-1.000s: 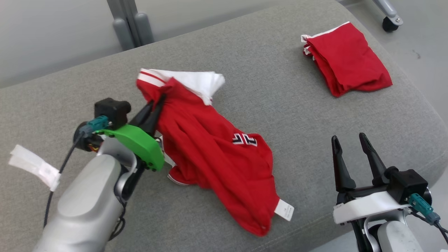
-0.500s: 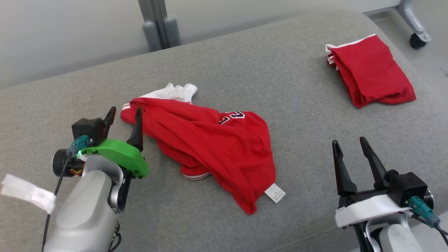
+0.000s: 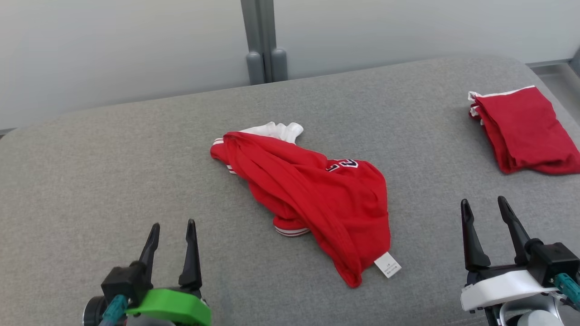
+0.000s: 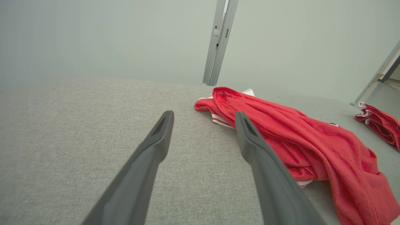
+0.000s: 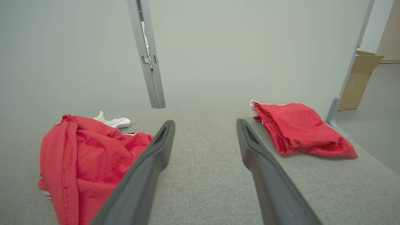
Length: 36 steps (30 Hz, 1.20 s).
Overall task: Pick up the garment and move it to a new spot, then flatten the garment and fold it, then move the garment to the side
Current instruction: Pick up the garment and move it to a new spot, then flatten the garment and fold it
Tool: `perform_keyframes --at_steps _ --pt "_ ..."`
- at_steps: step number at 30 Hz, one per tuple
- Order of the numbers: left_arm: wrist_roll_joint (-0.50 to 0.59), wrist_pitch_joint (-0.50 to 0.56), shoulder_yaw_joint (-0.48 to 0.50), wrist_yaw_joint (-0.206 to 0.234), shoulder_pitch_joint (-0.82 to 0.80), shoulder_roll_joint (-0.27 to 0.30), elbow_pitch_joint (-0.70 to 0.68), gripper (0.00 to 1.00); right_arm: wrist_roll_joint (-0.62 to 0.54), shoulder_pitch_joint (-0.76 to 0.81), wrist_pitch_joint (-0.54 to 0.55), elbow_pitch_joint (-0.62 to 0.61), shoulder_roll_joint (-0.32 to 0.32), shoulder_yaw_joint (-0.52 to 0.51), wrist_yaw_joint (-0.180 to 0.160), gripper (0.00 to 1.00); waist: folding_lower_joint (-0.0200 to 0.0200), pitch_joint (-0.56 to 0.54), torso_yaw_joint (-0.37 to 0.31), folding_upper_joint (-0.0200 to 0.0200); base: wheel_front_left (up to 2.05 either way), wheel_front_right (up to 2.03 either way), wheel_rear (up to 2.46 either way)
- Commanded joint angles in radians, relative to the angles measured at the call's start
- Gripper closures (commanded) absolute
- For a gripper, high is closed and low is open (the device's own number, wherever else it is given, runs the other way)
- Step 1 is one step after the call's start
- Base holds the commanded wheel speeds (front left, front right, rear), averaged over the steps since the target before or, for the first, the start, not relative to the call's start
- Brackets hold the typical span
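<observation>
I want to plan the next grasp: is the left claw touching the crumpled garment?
Apart. The head view shows bare grey cushion between the open left claw and the garment.

Looks like a test lab: bare pale partition wall (image 5: pixel 250 47), grey metal post (image 3: pixel 260 36), grey fabric-padded worktable (image 3: pixel 113 158), brown cardboard box (image 5: pixel 359 81) on bare floor (image 5: pixel 379 131).

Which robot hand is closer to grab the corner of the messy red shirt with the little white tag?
Right. The right gripper is open and sits nearer the white tag on the crumpled red shirt; the left gripper, also open, is farther off.
</observation>
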Motion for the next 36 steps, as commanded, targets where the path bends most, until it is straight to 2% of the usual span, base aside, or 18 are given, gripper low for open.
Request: perform_keyframes --at_steps 1,7,13,36 --pt "0.038 0.000 0.023 -0.006 0.055 -0.007 -0.032 0.00 -0.006 0.021 -0.002 0.003 -0.004 -0.005 -0.001 0.00 0.0000 -0.037 0.052 -0.0001 0.00 0.00 0.00" --pt "0.134 0.000 0.093 -0.035 0.191 -0.041 -0.124 0.00 -0.015 0.046 -0.002 0.027 0.002 -0.011 -0.001 0.00 0.0000 -0.059 0.087 -0.0001 0.00 0.00 0.00" --pt "0.182 0.000 0.131 -0.064 0.273 -0.052 -0.159 0.00 -0.024 0.072 -0.002 0.061 0.007 -0.009 -0.001 0.00 0.0000 -0.075 0.096 -0.0001 0.00 0.00 0.00" --pt "0.156 0.000 0.121 -0.092 0.255 -0.054 -0.165 0.00 -0.020 0.063 -0.002 0.075 0.011 0.005 -0.001 0.00 0.0000 -0.063 0.070 -0.0001 0.00 0.00 0.00"
